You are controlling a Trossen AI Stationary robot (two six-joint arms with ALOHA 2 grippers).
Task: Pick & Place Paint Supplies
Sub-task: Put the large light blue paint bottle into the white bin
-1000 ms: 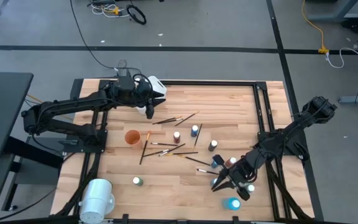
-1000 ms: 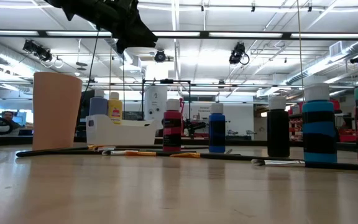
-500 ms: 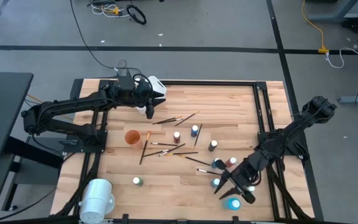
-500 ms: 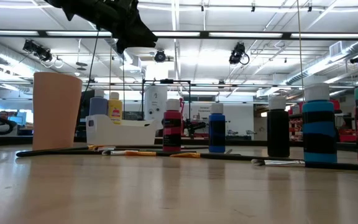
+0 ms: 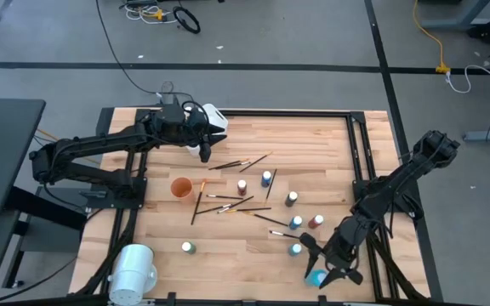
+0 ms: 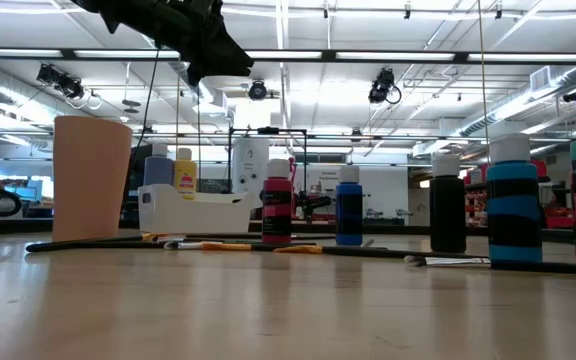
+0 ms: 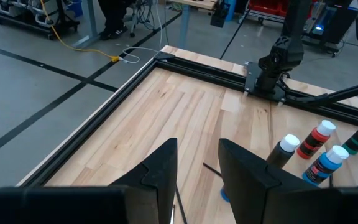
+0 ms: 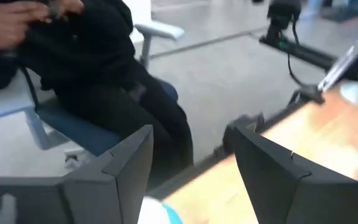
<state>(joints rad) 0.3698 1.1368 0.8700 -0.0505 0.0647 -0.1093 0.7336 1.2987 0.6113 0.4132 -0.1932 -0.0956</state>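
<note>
Small white-capped paint bottles [image 5: 291,198] stand scattered over the middle and right of the wooden table. Thin brushes [image 5: 236,204] lie among them. My right gripper [image 5: 323,274] is open at the near right. A light-blue bottle [image 5: 316,278] stands there, and its white cap [image 8: 160,213] shows low between the fingers; I see no touch. My left gripper [image 5: 202,146] hangs open at the far left, beside the white tub [image 5: 215,117]. Nothing shows between its fingers [image 7: 160,168].
An orange cup [image 5: 181,187] stands left of the brushes. A large white cylinder [image 5: 133,269] lies at the near left corner. Black frame rails [image 5: 360,170] border the table. Just past the near edge by my right gripper, a person in dark clothes [image 8: 98,68] sits on a chair.
My right gripper has swung toward the table's near edge, away from the bottles in the middle and over to the light-blue bottle. It has dipped a little and opened. The bottles and brushes stand as before.
</note>
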